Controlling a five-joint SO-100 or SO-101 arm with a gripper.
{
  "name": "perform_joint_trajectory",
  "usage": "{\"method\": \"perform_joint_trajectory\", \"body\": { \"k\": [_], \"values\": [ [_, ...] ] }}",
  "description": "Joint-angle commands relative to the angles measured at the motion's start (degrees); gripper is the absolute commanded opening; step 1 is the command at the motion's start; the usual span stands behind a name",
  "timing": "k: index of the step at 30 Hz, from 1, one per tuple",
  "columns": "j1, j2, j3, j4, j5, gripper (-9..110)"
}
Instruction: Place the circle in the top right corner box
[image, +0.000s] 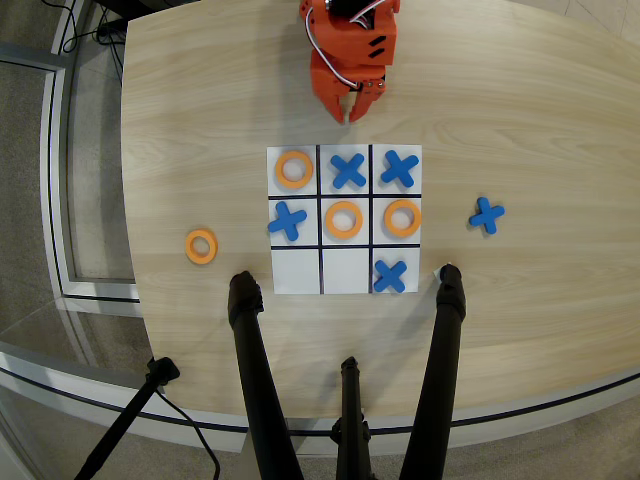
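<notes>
In the overhead view my gripper (354, 113) hangs just above the board (296, 280), fingertips nearly together, holding nothing. The circle (201, 246) lies loose on the table left of the board. I'd grip its rim squarely. The board's top right corner box (399, 168) already holds a blue X (400, 169), blocking placement.

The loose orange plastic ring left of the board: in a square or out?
Out. The orange plastic ring lies on bare wood, clear of the white grid board.
</notes>
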Motion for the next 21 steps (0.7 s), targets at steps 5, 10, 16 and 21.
{"method": "perform_joint_trajectory", "body": {
  "k": [5,10,16,21],
  "values": [
    [0.88,-1.67,-0.09,2.81,-2.2,3],
    [0.88,-1.67,-0.09,2.9,-2.29,3],
    [2.46,-3.6,-2.55,4.48,-4.66,10],
    [8.0,-17.75,-19.16,6.94,-7.82,11]
  ]
}}
